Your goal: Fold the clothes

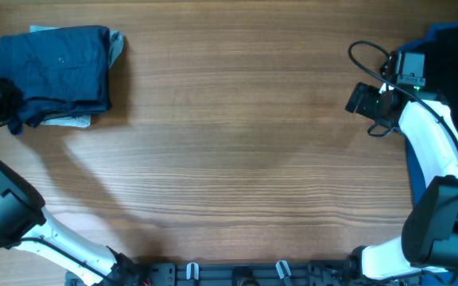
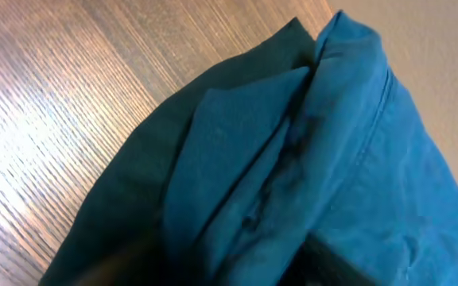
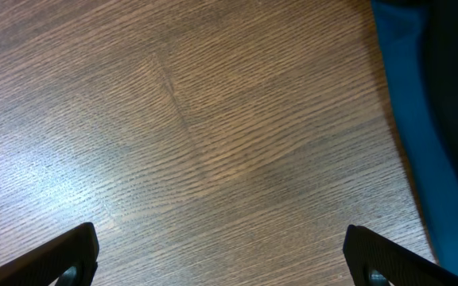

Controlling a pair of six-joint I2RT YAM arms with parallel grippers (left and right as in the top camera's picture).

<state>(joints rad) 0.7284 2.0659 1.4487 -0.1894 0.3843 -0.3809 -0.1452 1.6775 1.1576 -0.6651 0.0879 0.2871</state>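
The navy-blue shorts (image 1: 54, 67) lie folded at the table's far left, on top of a lighter garment. My left gripper (image 1: 2, 102) is at their lower-left corner, where the fabric bunches toward it. In the left wrist view the blue fabric (image 2: 293, 159) covers much of the frame, its folds run down between the jaws, and the fingers are mostly hidden. My right gripper (image 1: 366, 102) is open and empty above bare wood (image 3: 221, 258) at the right. More blue and black clothes (image 1: 452, 48) lie at the right edge, beside the right gripper in the right wrist view (image 3: 428, 119).
A light grey garment (image 1: 116, 44) sticks out from under the shorts at their right and bottom edges. The wooden table (image 1: 237, 159) spans the middle. The right arm's cable (image 1: 364, 52) loops above its gripper.
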